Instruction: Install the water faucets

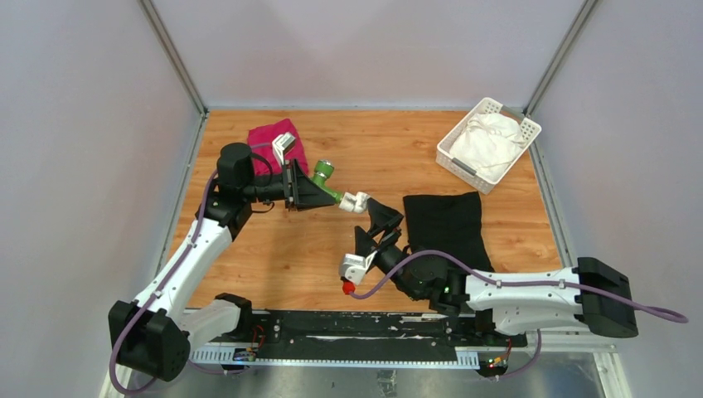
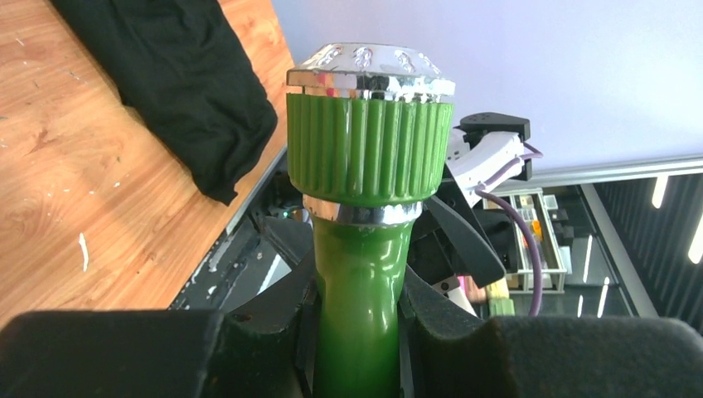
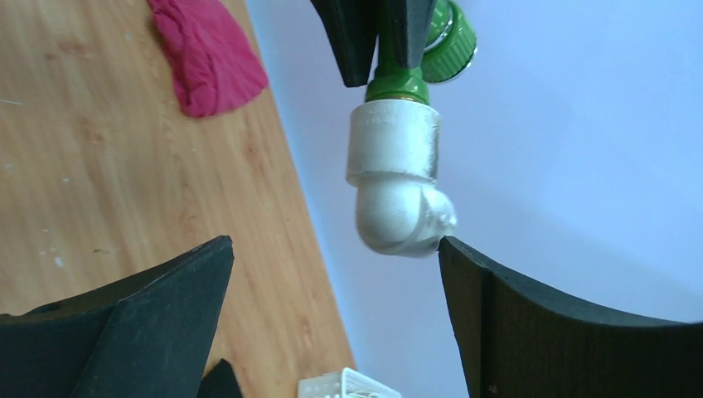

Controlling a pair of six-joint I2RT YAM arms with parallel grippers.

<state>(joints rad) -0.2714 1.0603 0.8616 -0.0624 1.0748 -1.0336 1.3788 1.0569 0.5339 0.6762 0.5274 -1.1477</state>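
My left gripper [image 1: 319, 192] is shut on the glossy stem of the green tap [image 1: 325, 174] and holds it above the table. In the left wrist view the tap's ribbed knob [image 2: 365, 149] with its chrome cap rises from between the jaws of the left gripper [image 2: 361, 332]. A white elbow fitting [image 1: 358, 201] sits on the tap's far end. My right gripper [image 1: 377, 228] is open just beyond that fitting. In the right wrist view the fitting [image 3: 396, 182] hangs from the green tap [image 3: 439, 41], above the wide gap of the right gripper [image 3: 336, 257]. The right fingertip [image 3: 452, 253] is at the elbow's edge.
A red cloth [image 1: 269, 141] lies behind the left gripper. A black cloth [image 1: 448, 224] is spread to the right of the right gripper. A white basket [image 1: 452, 153] with a white cloth [image 1: 491, 139] in it stands at the back right. Grey walls enclose the table.
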